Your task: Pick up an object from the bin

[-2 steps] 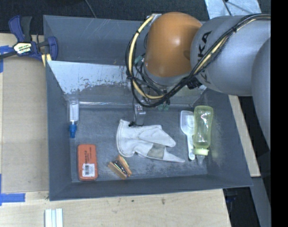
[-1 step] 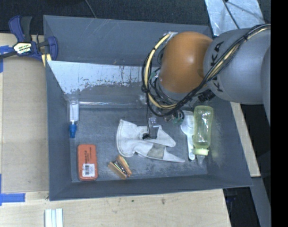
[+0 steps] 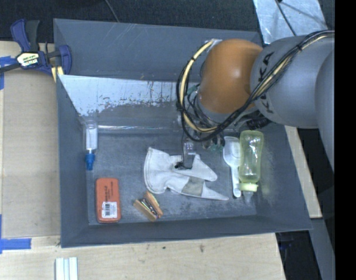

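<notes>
One overhead view covers the grey bin (image 3: 72, 179).

1. Tool. The gripper (image 3: 188, 156) stands over the upper middle of the white crumpled cloth (image 3: 160, 174), below the orange wrist cover. Its tip is at or just above the fabric, and contact cannot be confirmed. Whether it is open or closed cannot be told. Nothing is seen held in it.

2. Task thing. The cloth lies mid-floor, its long axis running from upper left to lower right.

3. Governing relation. The cloth lies directly beneath the tool with no sideways offset, so the coming move is judged to be a straight descent and closure. Limp fabric is likely to drape when lifted.

4. Neighbours, referred to the cloth:
- white spoon (image 3: 230, 153), just right
- pale green bottle (image 3: 251, 156), right of the spoon
- wooden clothespin (image 3: 147, 207), just below left
- orange case (image 3: 107, 199), farther left
</notes>
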`<state>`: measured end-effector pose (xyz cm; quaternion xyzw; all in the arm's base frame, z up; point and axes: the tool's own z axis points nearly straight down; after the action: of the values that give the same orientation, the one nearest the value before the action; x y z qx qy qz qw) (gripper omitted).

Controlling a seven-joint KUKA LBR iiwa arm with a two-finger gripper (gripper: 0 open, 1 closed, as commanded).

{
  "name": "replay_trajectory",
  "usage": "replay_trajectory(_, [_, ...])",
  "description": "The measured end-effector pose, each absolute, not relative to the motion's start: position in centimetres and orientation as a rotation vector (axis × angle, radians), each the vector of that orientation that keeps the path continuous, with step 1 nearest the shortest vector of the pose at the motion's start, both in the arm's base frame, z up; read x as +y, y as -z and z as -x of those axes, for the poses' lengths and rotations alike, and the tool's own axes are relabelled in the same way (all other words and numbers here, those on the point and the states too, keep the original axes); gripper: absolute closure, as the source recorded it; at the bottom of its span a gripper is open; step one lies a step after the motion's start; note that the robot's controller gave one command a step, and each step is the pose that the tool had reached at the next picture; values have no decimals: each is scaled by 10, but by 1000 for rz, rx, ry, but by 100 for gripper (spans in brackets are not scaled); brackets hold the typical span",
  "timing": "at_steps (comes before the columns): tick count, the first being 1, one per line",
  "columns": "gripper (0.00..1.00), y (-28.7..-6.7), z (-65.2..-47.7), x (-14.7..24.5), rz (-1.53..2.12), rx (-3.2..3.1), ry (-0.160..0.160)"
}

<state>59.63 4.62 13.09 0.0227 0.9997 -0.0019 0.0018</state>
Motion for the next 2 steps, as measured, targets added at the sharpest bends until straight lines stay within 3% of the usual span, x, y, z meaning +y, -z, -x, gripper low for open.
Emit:
replay_trajectory(1, [0,-113,-586,57,-153,3134,-3])
replay_trajectory(2, [100,-74,-574,35,-118,3134,-9])
